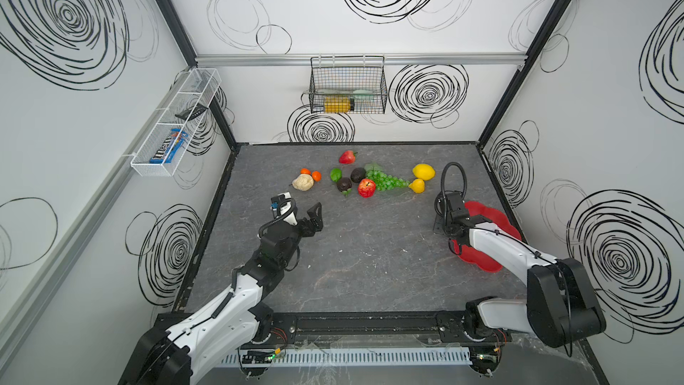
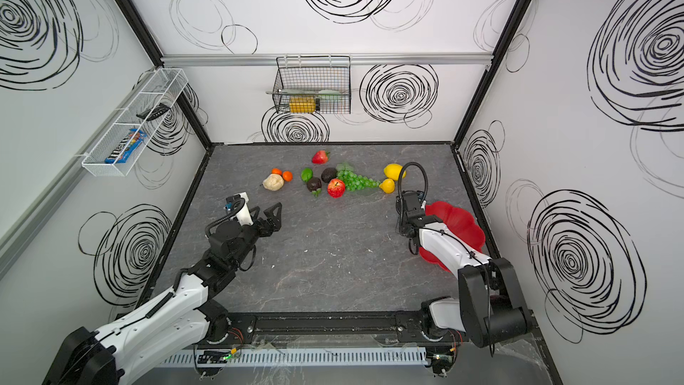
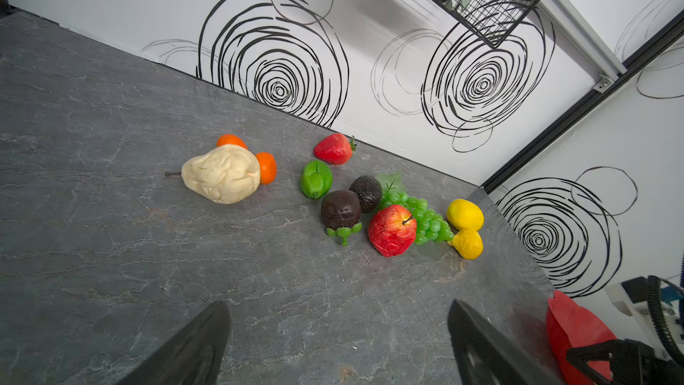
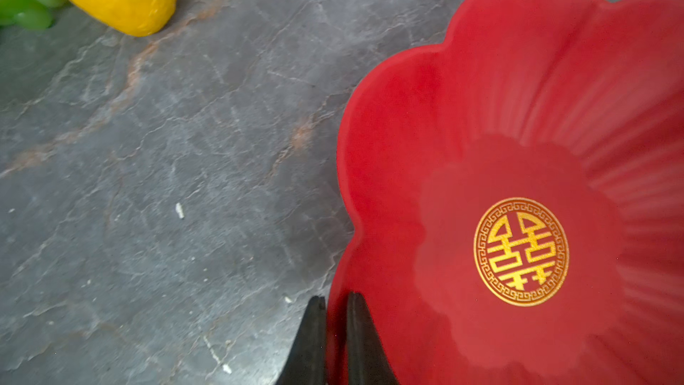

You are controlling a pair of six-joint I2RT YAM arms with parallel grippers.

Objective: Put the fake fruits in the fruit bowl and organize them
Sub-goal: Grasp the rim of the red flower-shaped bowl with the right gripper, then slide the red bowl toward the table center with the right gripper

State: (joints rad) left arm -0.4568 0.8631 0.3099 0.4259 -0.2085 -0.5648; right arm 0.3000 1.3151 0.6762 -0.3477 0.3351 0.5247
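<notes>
In both top views none of the task is done. The fruit bowl (image 1: 499, 218) sits by the tabletop's (image 1: 370, 261) right edge with no fruit showing in it. Every fruit lies outside it in a loose row near the far edge. Counted: one strawberry (image 1: 347, 157), two oranges (image 1: 305, 171), one cream lumpy piece (image 1: 302, 182), one lime (image 1: 335, 174), one dark avocado, one dark mangosteen-like fruit, one red apple (image 1: 366, 188), one bunch of green grapes (image 1: 388, 180), one lemon (image 1: 423, 171) and one yellow pear (image 1: 417, 185). That makes eleven pieces and one bowl. The left gripper (image 1: 319, 217) hangs over the left half, well apart from the row.

The left wrist view shows the same eleven pieces. Both oranges touch the cream lumpy piece. The jaws stand wide apart with nothing between them.

In the right wrist view the right gripper (image 4: 335, 300) pinches the bowl's rim, one finger inside and one outside. The dish is bare except for a gold emblem (image 4: 521, 251). All eleven placements, and the arranging, appear to be left.
</notes>
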